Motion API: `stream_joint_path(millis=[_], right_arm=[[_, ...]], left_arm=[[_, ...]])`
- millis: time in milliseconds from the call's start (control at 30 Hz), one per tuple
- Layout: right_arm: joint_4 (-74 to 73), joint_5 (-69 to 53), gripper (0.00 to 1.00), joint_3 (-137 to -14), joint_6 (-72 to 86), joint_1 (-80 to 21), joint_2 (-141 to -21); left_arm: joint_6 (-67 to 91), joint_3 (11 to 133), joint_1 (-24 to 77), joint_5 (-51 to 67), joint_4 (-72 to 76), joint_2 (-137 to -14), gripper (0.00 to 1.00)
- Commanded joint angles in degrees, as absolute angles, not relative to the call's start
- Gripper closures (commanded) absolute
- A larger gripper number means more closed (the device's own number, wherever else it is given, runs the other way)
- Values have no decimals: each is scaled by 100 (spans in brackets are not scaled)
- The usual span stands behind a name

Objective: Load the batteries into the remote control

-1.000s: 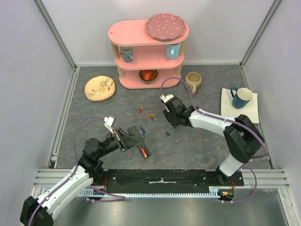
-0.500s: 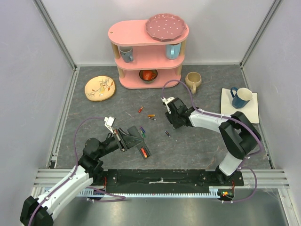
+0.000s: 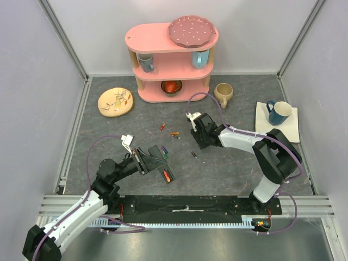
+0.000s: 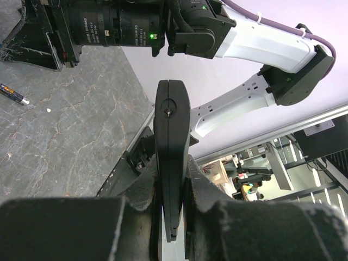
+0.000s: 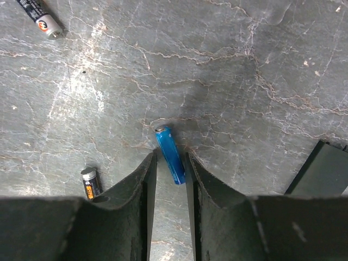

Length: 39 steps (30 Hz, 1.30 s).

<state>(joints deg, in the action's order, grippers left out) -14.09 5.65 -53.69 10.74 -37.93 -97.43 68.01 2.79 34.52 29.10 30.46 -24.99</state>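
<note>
**Right-wrist view.** The right gripper [image 5: 168, 166] points down at the bench [image 5: 261, 65] near its middle. Its fingers [image 5: 138, 185] straddle a blue battery [image 5: 169, 154] lying flat on the grey surface. The battery's long axis runs nearly along the fingers, tilted a little, so the jaws cross its narrow width. The gap is slim, and we cannot tell whether the pads already press on it. A black-and-white battery [image 5: 39, 16] and a black-and-orange battery [image 5: 89, 181] lie apart from it.

**Left-wrist view.** The left gripper [image 4: 171, 190] is clenched on the remote control [image 4: 171, 125], held edge-on, left of the bench's middle and toward the near edge.

We judge the right arm to be the nearer to the blue battery. Once lifted, the battery must travel near-leftward to reach the remote.
</note>
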Motion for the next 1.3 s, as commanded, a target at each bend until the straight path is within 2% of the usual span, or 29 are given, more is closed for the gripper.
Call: stream_joint_path(millis=[0, 200, 300, 333, 367, 500, 633, 1067, 1167, 1267], right_arm=[[-1380, 387, 66, -5221, 1247, -3779, -9853], [-1415, 185, 77, -5159, 1704, -3771, -9800], [-1406, 220, 71, -5142, 2091, -3779, -9756], [-1406, 220, 64, -5142, 2214, -3779, -9721], [-1415, 211, 61, -5133, 2241, -3779, -9703], [-1511, 281, 59, -5142, 2250, -3788, -9615], [-1617, 377, 64, -5133, 2241, -3788, -9598], [-1898, 694, 69, -4992, 2303, -3850, -9580], [-1881, 686, 75, -4983, 2294, -3850, -9615], [-1819, 677, 85, -4957, 2312, -3850, -9624]], left_arm=[[6600, 97, 3454, 2962, 3340, -2514, 98], [6609, 79, 3454, 2953, 3401, -2558, 98], [6618, 79, 3454, 2962, 3428, -2575, 98], [6627, 79, 3454, 2979, 3436, -2593, 98], [6627, 79, 3454, 2979, 3445, -2593, 98], [6627, 79, 3454, 2988, 3445, -2584, 98], [6627, 62, 3454, 2979, 3480, -2619, 98], [6627, 97, 3454, 3006, 3638, -2804, 98], [6636, 114, 3454, 3015, 3665, -2830, 98], [6636, 132, 3454, 2997, 3665, -2874, 98]])
